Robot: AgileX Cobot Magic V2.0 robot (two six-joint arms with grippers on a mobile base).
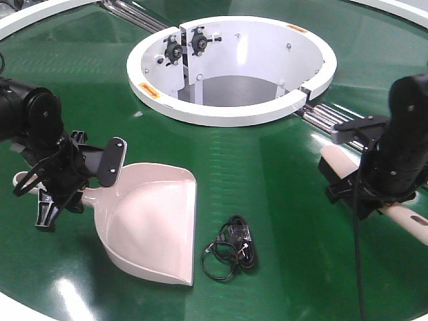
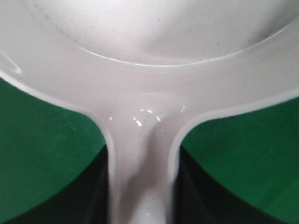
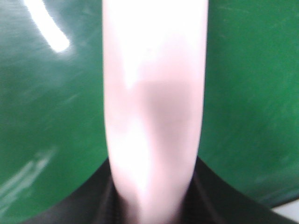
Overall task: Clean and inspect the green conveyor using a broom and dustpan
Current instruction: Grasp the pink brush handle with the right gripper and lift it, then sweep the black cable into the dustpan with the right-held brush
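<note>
The dustpan (image 1: 150, 221) is resting on the green conveyor (image 1: 281, 167) with its straight edge facing a black cable bundle (image 1: 231, 251) just beside it. The left gripper (image 1: 80, 177) is clamping its handle. Well apart, the right gripper (image 1: 351, 164) is gripping the broom (image 1: 402, 217), below the white hub (image 1: 227, 114).

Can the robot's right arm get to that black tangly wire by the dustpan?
Probably yes. Only bare green conveyor lies between the right claw and the black wire tangle. But that claw is shut on the broom, so it could sweep it, not grab.
</note>
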